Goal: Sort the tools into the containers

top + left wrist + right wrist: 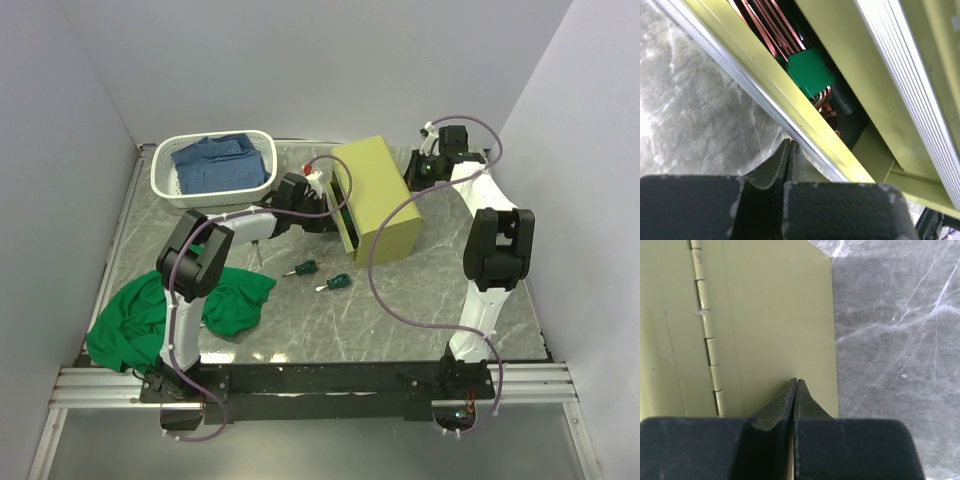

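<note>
Left wrist alone shows hex-key set (pixel 810 72) inside open drawer (pixel 765 75).

The olive chest (pixel 385 185) was seen just ahead of the right gripper (pixel 796 383), its hinged side turned toward it. Its drawer (pixel 760 75) was found pulled open just beyond the left gripper (pixel 790 145), with a green-clipped hex-key set (pixel 810 70) laid inside. Two stubby screwdrivers (pixel 303 268) (pixel 337 284) were seen apart from that gripper, on its near side.

The left arm (pixel 200 262) stretches to frame centre and the right arm (pixel 497 250) to upper right, with left gripper (pixel 790 146) and right gripper (pixel 796 384) both closed tight.
</note>
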Motion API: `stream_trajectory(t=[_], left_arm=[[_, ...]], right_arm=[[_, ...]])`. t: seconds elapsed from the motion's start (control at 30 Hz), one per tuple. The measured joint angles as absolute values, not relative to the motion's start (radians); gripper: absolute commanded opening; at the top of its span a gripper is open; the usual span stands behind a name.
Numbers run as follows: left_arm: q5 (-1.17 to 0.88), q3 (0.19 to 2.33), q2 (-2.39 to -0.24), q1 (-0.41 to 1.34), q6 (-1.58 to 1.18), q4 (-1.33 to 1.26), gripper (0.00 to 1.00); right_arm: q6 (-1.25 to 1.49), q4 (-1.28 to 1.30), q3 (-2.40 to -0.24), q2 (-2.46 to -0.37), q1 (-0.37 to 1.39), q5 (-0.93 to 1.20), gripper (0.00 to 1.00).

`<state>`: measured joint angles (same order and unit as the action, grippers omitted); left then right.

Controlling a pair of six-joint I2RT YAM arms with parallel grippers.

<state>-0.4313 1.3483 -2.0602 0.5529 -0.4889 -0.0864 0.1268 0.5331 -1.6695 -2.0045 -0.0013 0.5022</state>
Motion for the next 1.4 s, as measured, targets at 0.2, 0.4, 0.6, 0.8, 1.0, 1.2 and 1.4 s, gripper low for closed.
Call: stream_trajectory(t=[0.2,0.4,0.6,0.8,1.0,1.2,1.4], left_arm=[[-0.430,1.393,-2.103,0.580,-0.487,-0.094,0.01],[-0.463,1.411,-2.125,0.595,-0.511,-0.131,0.01],[-0.477,1.491,-2.179,0.577,-0.501,-0.110,0.09],[-0.480,1.526,-2.205,0.552,-0.485,-0.082,0.43],[-0.527,1.385,-2.136,0.540,-0.500,-0.107,0.54],[-0.530,1.269,-1.977,0.473,-0.501,-0.090,0.60],[-0.600,1.225,-1.859,0.362,-0.592,-0.220,0.63]], right_arm=[[0.145,0.529,-1.664,-2.004,-0.006,0.511,0.00],[0.149,0.530,-1.664,-2.004,-0.006,0.511,0.00],[0.149,0.532,-1.663,-2.004,-0.006,0.508,0.00],[0.136,0.544,-1.662,-1.997,-0.005,0.490,0.00],[0.096,0.563,-1.663,-1.972,0.018,0.342,0.00],[0.051,0.551,-1.678,-1.946,0.035,0.117,0.00],[0.002,0.526,-1.690,-1.864,0.039,0.101,0.61]])
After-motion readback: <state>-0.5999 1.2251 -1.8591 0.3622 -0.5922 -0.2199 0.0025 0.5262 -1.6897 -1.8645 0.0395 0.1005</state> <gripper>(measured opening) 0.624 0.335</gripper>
